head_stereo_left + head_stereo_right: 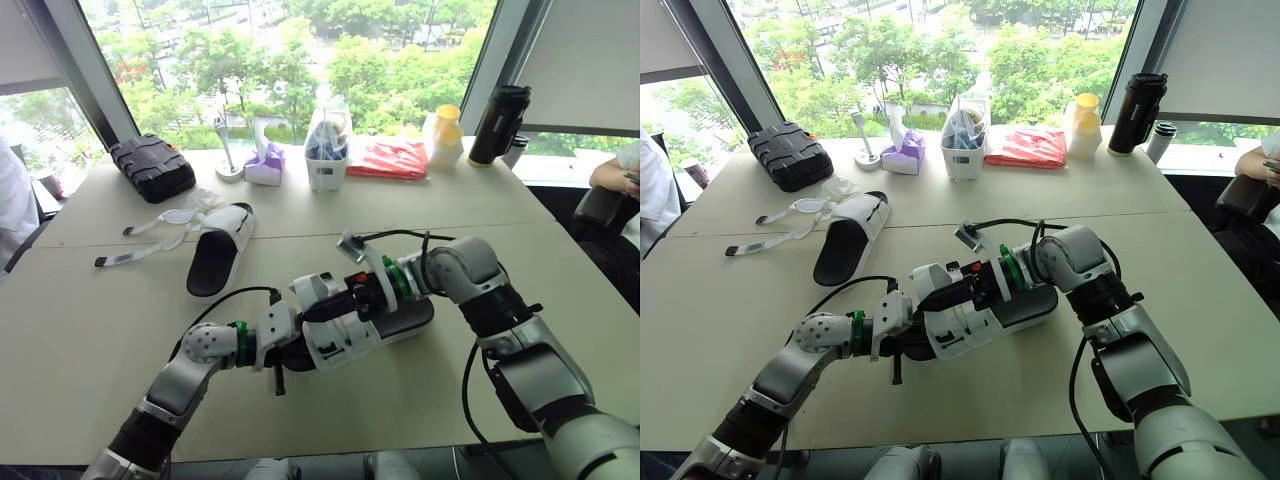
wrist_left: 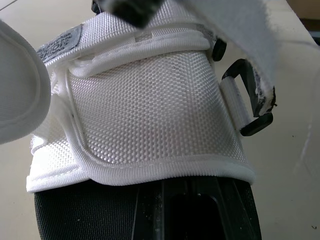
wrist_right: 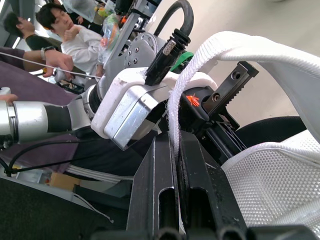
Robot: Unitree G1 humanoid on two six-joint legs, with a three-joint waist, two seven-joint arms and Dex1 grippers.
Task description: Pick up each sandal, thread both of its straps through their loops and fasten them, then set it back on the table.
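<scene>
One black-soled sandal with a white mesh upper (image 1: pixel 338 338) rests on the table's middle, between my two grippers. My left gripper (image 1: pixel 298 350) comes in from the left and is shut on the sandal at its near end. My right gripper (image 1: pixel 335 300) reaches in from the right and is shut on a white strap (image 3: pixel 172 115), pinched between its fingers (image 3: pixel 150 200). Beside the upper, black strap loops (image 2: pixel 250 100) stand free. The second sandal (image 1: pixel 220 250) lies flat at the left back, its long straps (image 1: pixel 150 235) trailing loose on the table.
Along the window edge stand a black case (image 1: pixel 152 167), a purple tissue box (image 1: pixel 265 165), a white bin (image 1: pixel 326 150), a red packet (image 1: pixel 388 158), a yellow-lidded bottle (image 1: pixel 445 135) and a black flask (image 1: pixel 498 125). A person's arm (image 1: pixel 615 175) shows at the right edge.
</scene>
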